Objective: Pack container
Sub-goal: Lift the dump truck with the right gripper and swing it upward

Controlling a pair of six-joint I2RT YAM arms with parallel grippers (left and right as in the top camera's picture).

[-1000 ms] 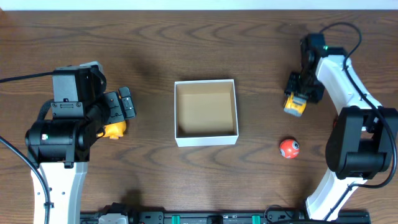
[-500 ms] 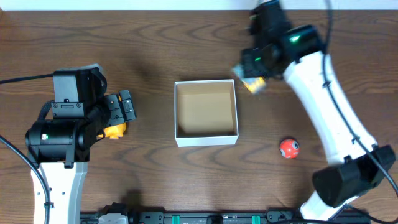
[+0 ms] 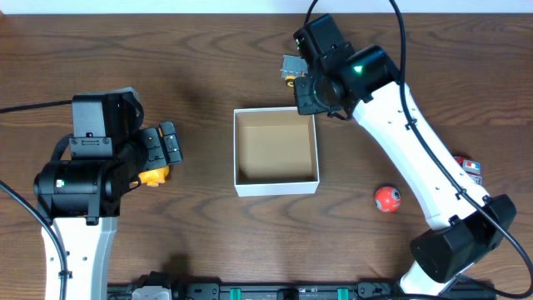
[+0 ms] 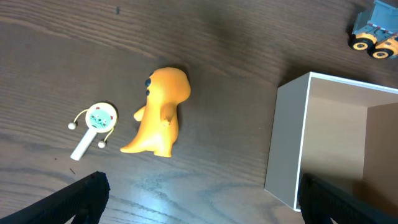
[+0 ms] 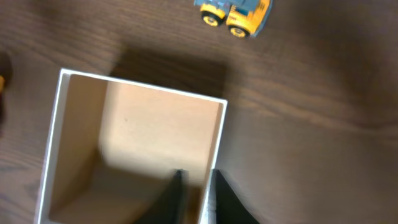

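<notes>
The container (image 3: 276, 184) is a square white-walled box with a brown inside at the table's middle; it also shows in the left wrist view (image 4: 287, 140) and the right wrist view (image 5: 142, 88). My right gripper (image 3: 311, 100) is at its far right corner. In the right wrist view the right gripper (image 5: 196, 194) has its jaws close together, one on each side of the thin wall. A yellow and blue toy truck (image 5: 235, 12) (image 3: 291, 69) lies on the table beyond the container. My left gripper (image 4: 199, 205) is open and empty, near an orange dinosaur toy (image 4: 160, 115).
A small white rattle toy (image 4: 93, 124) lies left of the dinosaur (image 3: 152, 173). A red ball (image 3: 386, 198) lies right of the container. A red and white object (image 3: 471, 167) lies at the right, by the right arm.
My right arm has swung from the table's right side to the container's far right corner. The truck travelled with it and now lies loose behind the container. The left arm has not moved.
</notes>
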